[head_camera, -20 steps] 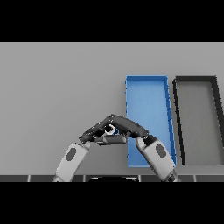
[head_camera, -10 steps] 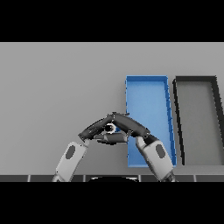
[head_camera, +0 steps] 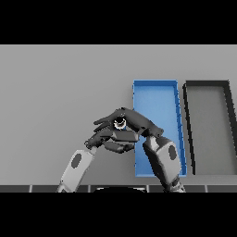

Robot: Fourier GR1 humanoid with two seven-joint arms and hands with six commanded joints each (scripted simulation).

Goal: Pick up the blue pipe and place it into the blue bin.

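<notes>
The blue pipe [head_camera: 120, 123] shows only as a small ring-shaped end with a hint of blue, just left of the blue bin [head_camera: 155, 102]. Both hands meet around it. My left hand [head_camera: 109, 137] comes in from the lower left, its fingers curled under and against the pipe. My right hand [head_camera: 141, 124] reaches leftward over the bin's left wall, with its fingers bent over the top of the pipe. Most of the pipe is hidden by the fingers. The long, narrow blue bin holds nothing that I can see.
A black bin [head_camera: 208, 125] of the same shape stands right beside the blue one, at the far right. My right forearm [head_camera: 163, 159] lies over the blue bin's near end. The grey table [head_camera: 60, 92] stretches to the left and back.
My right hand, closed round the pipe, has moved away from me and slightly to the right, toward the blue bin's left wall.
</notes>
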